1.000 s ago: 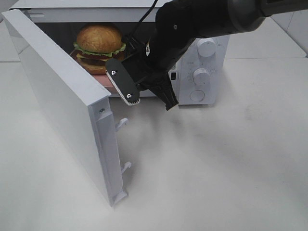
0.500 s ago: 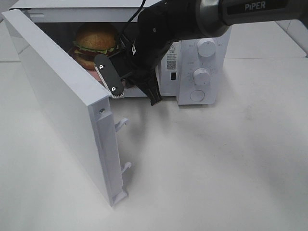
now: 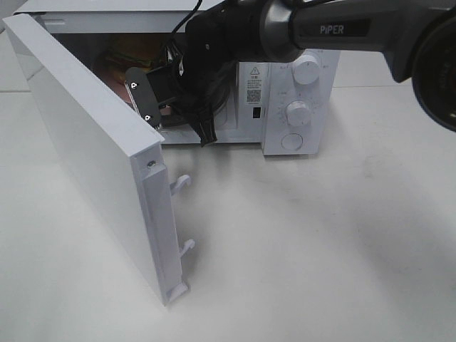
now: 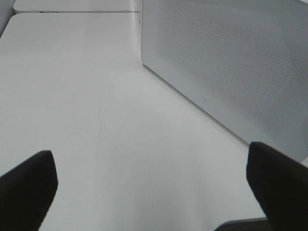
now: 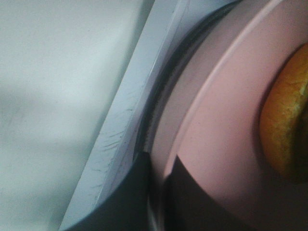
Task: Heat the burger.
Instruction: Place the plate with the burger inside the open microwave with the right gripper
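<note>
Deeper into the microwave (image 3: 299,135) than a second ago, my right jaws stay clamped on the rim of the pink plate (image 5: 226,120), the burger (image 5: 285,127) riding on it inside the cavity; my left jaws hang wide apart over the worktop (image 4: 96,96). If that rim catches on the sill (image 5: 125,125), I judge the burger could slide off.

Microwave door (image 3: 78,135) shows matt wht plastic; table (image 3: 320,249) matt w/ faint scuffs; pink plate (image 5: 226,125) looks smooth, satiny; burger bun (image 5: 286,130) slightly rough; arm (image 3: 228,43) glossy blk.
</note>
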You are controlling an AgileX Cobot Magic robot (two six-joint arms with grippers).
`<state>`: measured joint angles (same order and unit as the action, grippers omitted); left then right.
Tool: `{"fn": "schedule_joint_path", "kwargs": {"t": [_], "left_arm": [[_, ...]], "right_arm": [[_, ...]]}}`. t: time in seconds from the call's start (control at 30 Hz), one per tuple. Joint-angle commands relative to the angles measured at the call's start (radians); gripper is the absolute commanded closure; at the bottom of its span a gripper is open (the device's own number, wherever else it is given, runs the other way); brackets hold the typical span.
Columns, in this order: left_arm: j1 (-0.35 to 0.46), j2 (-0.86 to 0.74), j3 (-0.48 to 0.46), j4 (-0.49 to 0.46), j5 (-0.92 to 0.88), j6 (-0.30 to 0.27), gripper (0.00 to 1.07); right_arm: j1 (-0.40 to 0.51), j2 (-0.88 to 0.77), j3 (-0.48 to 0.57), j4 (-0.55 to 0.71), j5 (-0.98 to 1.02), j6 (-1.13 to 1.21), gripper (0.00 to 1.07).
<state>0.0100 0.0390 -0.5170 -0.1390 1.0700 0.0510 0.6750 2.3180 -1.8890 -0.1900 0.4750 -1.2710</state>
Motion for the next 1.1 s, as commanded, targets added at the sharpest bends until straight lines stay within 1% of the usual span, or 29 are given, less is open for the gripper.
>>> {"fn": "schedule_joint_path", "kwargs": {"t": [0.03, 0.23, 0.3, 0.4, 0.43, 0.47, 0.53, 0.63, 0.7, 0.73, 0.77, 0.8, 0.87, 0.93, 0.97, 1.07, 1.1], "left_arm": [[0.004, 0.001, 0.001, -0.004, -0.004, -0.001, 0.06], [0.004, 0.001, 0.001, -0.004, -0.004, -0.001, 0.06], [0.004, 0.001, 0.001, -0.004, -0.004, -0.001, 0.06], [0.004, 0.001, 0.001, -0.004, -0.004, -0.001, 0.06], [0.004, 0.001, 0.001, -0.004, -0.004, -0.001, 0.06], [0.004, 0.001, 0.001, -0.004, -0.004, -0.001, 0.06], [0.004, 0.001, 0.001, -0.004, -0.004, -0.001, 0.06], [0.004, 0.001, 0.001, -0.004, -0.004, -0.001, 0.06], [0.004, 0.001, 0.001, -0.004, -0.004, -0.001, 0.06], [0.004, 0.001, 0.001, -0.004, -0.004, -0.001, 0.06], [0.004, 0.001, 0.001, -0.004, -0.004, -0.001, 0.06], [0.004, 0.001, 0.001, -0.004, -0.004, -0.001, 0.06], [0.004, 0.001, 0.001, -0.004, -0.004, -0.001, 0.06], [0.004, 0.001, 0.001, -0.004, -0.004, -0.001, 0.06], [0.004, 0.001, 0.001, -0.004, -0.004, -0.001, 0.06], [0.004, 0.001, 0.001, -0.004, -0.004, -0.001, 0.06], [0.004, 0.001, 0.001, -0.004, -0.004, -0.001, 0.06]], "right_arm": [[0.0, 0.02, -0.056, -0.008, -0.042, 0.014, 1.07], [-0.01, 0.053, -0.093, -0.007, -0.041, 0.043, 1.06], [-0.014, 0.068, -0.106, -0.004, -0.045, 0.092, 1.04], [-0.021, 0.068, -0.106, -0.004, -0.049, 0.092, 1.02], [-0.022, 0.069, -0.106, -0.004, -0.049, 0.092, 1.0], [-0.022, 0.069, -0.106, -0.004, -0.049, 0.092, 1.0], [-0.023, 0.069, -0.106, -0.004, -0.034, 0.092, 0.91], [-0.023, 0.069, -0.105, -0.004, -0.029, 0.092, 0.88], [-0.023, 0.069, -0.098, -0.004, -0.028, 0.092, 0.76], [-0.023, 0.069, -0.098, -0.004, -0.028, 0.092, 0.76], [-0.023, 0.069, -0.098, -0.004, -0.028, 0.092, 0.72], [-0.023, 0.069, -0.098, -0.004, -0.028, 0.092, 0.72], [-0.023, 0.065, -0.097, -0.004, -0.027, 0.093, 0.63], [-0.023, 0.063, -0.097, -0.003, -0.027, 0.098, 0.62], [-0.023, 0.053, -0.079, 0.006, -0.036, 0.116, 0.58], [-0.023, 0.041, -0.052, 0.018, -0.041, 0.118, 0.56], [-0.023, 0.031, -0.033, 0.018, -0.043, 0.118, 0.52]]}}
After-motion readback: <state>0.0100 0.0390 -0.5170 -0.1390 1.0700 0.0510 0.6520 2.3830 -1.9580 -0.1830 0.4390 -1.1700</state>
